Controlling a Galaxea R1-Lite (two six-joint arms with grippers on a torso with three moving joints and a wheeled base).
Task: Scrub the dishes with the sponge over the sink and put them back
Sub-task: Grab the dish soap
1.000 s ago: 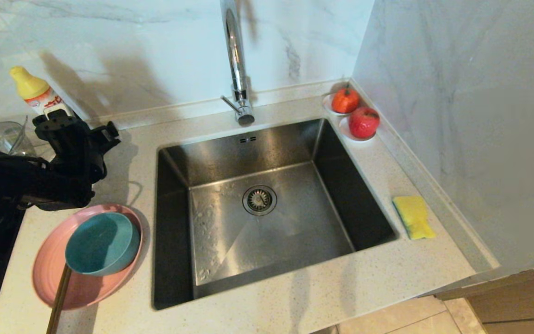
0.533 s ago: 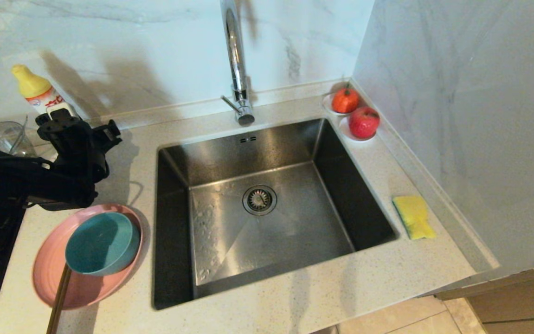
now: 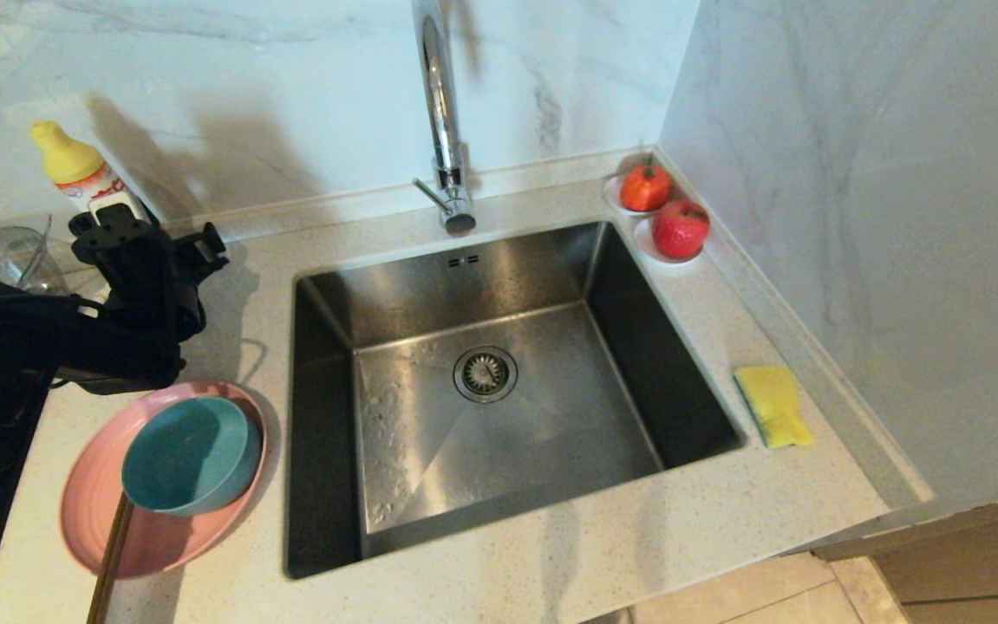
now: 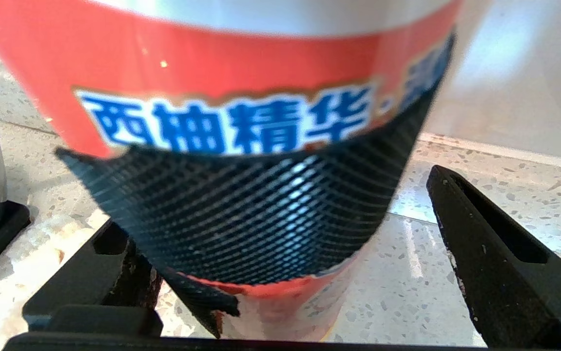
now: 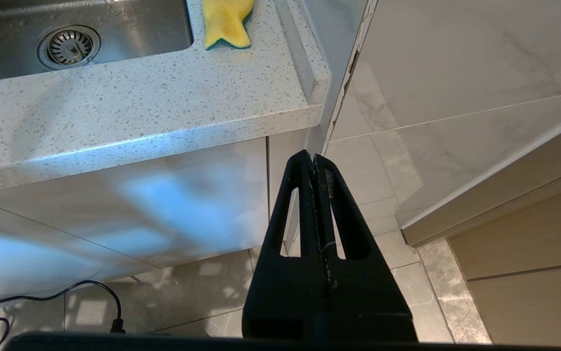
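Speckled countertop [image 3: 499, 572] — pink plate [image 3: 91, 511], sponge [image 3: 773, 405], detergent bottle [image 3: 82, 178], glass bowl [image 3: 0, 256]

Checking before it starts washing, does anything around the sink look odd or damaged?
The left gripper is open around the detergent bottle, not the dishes, and one finger's black mesh pad looks peeled and torn.

We see a teal bowl [image 3: 191, 453] sitting in a pink plate [image 3: 108, 511] left of the steel sink [image 3: 499, 390], chopsticks [image 3: 110, 559] leaning on the plate's edge, and a yellow sponge [image 3: 772, 405] flat to the sink's right.
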